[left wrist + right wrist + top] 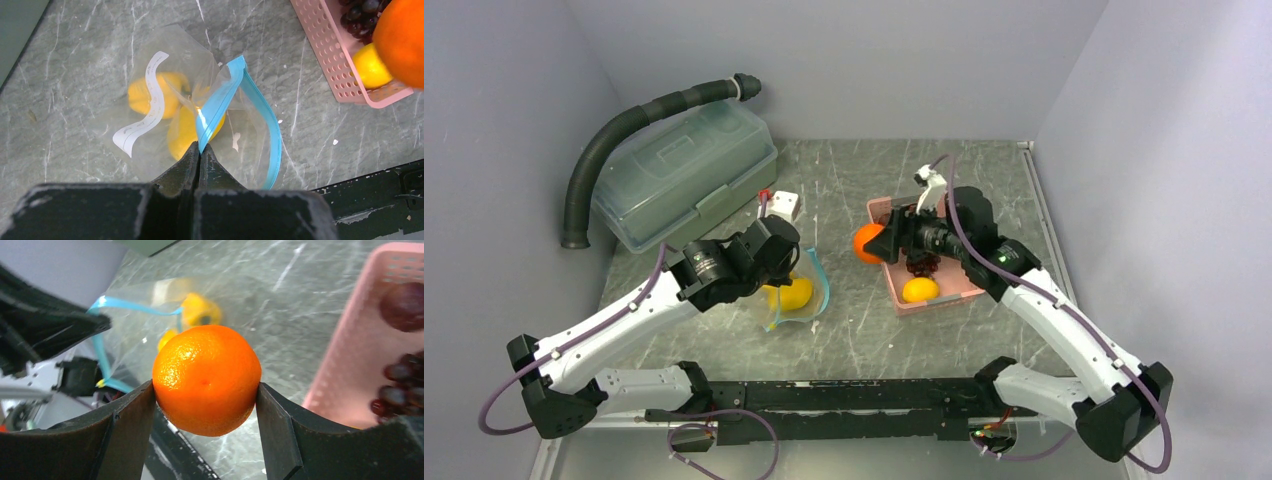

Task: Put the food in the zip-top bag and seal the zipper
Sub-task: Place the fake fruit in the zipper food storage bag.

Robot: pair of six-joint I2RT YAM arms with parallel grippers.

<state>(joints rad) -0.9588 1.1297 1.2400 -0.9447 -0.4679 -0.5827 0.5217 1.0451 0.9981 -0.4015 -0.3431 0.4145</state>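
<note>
**Item 1.** Zip-top bag (170, 55): clear and crumpled. We find it lying on the counter (854, 330) in front of the left arm, with a white label (145, 107) curling across it.

**Item 2.** Zipper (225, 95): a teal strip. Its two sides are parted into a loop, so we list the mouth as open.

**Item 3.** Left claw (200, 152): clenched, with the fingertips pinching one side of the zipper and lifting that edge.

**Item 4.** Two yellow pieces (150, 95): inside the bag, side by side under the plastic.

**Item 5.** Orange (206, 365): we count it in the air, off the counter, at the side of the basket that faces the bag.

**Item 6.** Right claw (205, 386): grasping the orange, one finger pressed on each flank.

**Item 7.** Pink basket (332, 55): perforated, standing on the counter well apart from the bag. We note these contents:
- a third yellow piece (920, 290)
- a dark grape bunch (921, 265)
- a reddish round fruit (405, 305), blurred in the right wrist view

**Item 8.** Lidded box (684, 175): green-grey, at the counter's far left corner. We see a black hose (624, 125) arching behind it.
</note>
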